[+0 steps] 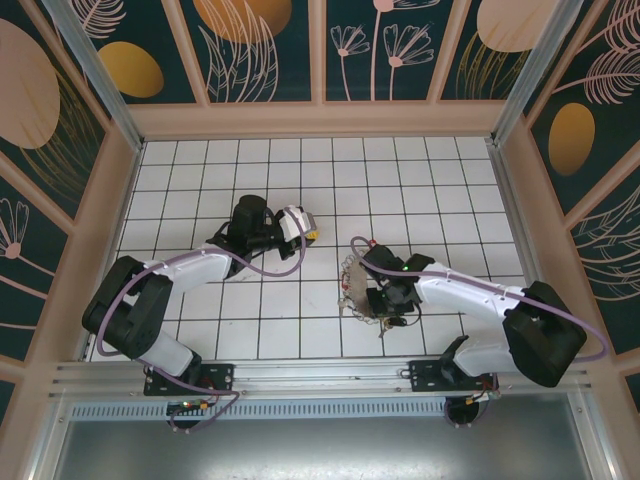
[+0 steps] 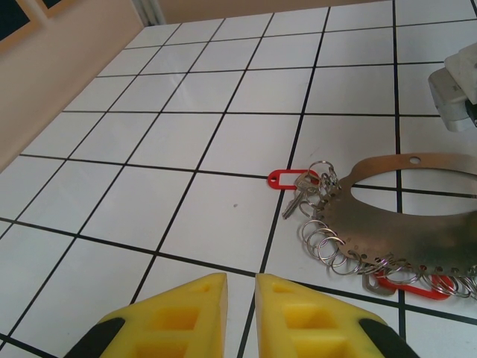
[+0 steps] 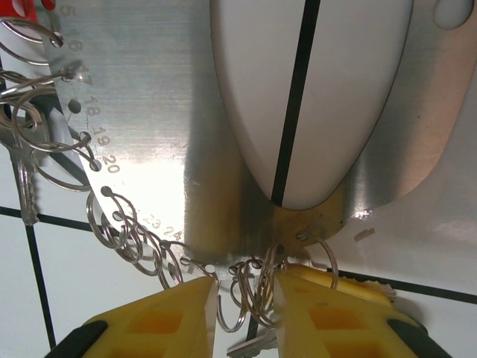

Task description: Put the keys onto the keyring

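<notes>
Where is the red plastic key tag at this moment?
In the left wrist view, the red plastic key tag lies flat on the white tiled floor, right of centre, beside the metal hoop's left edge.
</notes>
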